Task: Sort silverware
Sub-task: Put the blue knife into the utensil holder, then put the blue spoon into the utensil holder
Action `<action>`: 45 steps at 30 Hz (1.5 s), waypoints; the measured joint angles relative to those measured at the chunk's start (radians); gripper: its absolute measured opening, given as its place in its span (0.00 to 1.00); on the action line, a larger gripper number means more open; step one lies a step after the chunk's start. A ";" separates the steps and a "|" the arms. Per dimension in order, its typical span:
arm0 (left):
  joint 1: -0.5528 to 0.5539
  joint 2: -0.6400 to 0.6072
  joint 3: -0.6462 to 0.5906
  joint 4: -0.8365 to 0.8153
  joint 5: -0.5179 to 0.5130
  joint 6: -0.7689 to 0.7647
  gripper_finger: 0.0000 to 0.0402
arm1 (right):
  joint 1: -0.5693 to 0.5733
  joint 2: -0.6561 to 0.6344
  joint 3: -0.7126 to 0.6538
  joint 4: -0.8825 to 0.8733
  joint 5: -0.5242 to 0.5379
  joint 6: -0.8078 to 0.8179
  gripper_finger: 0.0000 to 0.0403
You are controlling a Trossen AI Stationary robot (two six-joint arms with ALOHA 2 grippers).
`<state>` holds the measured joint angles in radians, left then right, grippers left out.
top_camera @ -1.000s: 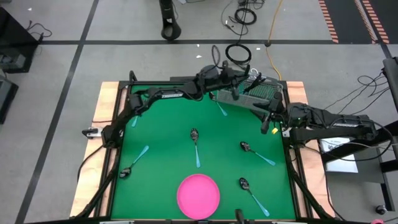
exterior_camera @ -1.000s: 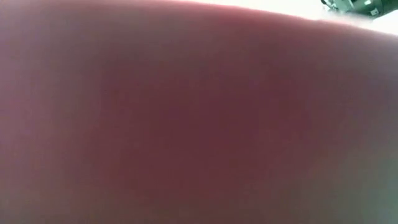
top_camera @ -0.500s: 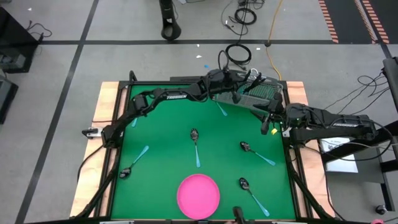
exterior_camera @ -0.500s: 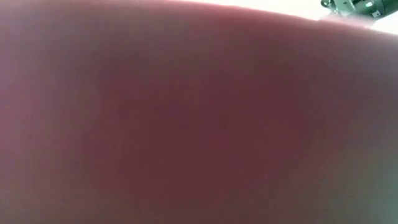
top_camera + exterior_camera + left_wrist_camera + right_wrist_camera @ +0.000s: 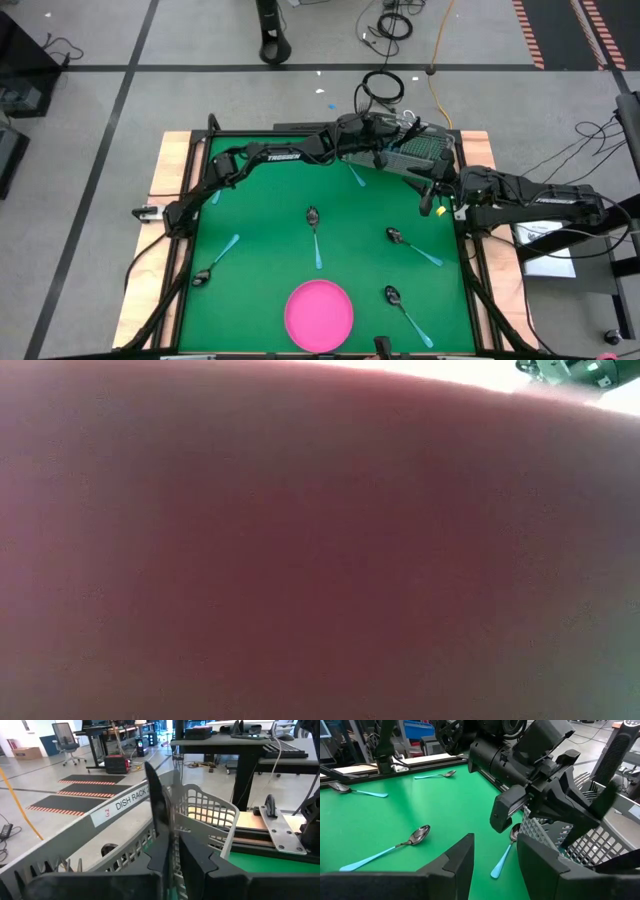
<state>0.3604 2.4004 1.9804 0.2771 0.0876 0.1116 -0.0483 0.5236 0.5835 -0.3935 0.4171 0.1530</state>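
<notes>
My left gripper reaches across the far side of the green mat to the grey wire basket, shut on a dark utensil that stands above the basket's wall. Light-blue-handled spoons lie flat on the mat: one beside the basket, one mid-mat, two at the right, two at the left. My right gripper waits open at the mat's right edge, nothing between its fingers. The low view shows only a pink blur. My left gripper has the utensil between its two fingers, which reach about level from the table's left. The dark metal end stands upright above them. The fingers hide the part they are on. A thin slit shows between the fingertips.
A round pink plate sits at the mat's near edge. The basket stands at the far right corner, close to my right arm. Black frame rails border the mat. Between the spoons lies bare green mat.
My left gripper has sunk and tipped a little toward level. The spoons on the mat lie where they lay.
</notes>
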 joint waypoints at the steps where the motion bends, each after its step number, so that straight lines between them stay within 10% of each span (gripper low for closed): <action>1: -0.001 0.000 0.000 0.000 0.000 0.000 0.12 | 0.000 0.000 0.000 0.000 0.000 0.001 0.34; 19: -0.001 -0.109 0.006 -0.241 0.033 0.003 0.18 | 0.002 0.000 0.000 -0.007 -0.001 0.019 0.34; 27: -0.046 -0.322 0.007 -0.654 0.058 0.154 0.17 | 0.002 0.004 0.000 -0.003 -0.012 0.019 0.34; 34: -0.152 -0.556 0.008 -0.999 -0.198 0.230 0.17 | 0.004 0.017 0.000 0.002 -0.057 0.008 0.34; 45: -0.248 -0.694 -0.009 -1.633 -0.238 -0.167 0.17 | 0.005 0.099 0.000 0.001 -0.057 0.018 0.34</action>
<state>0.1126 1.7060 1.9715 -1.3562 -0.1507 -0.0556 -0.0437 0.6229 0.5835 -0.3927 0.3603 0.1715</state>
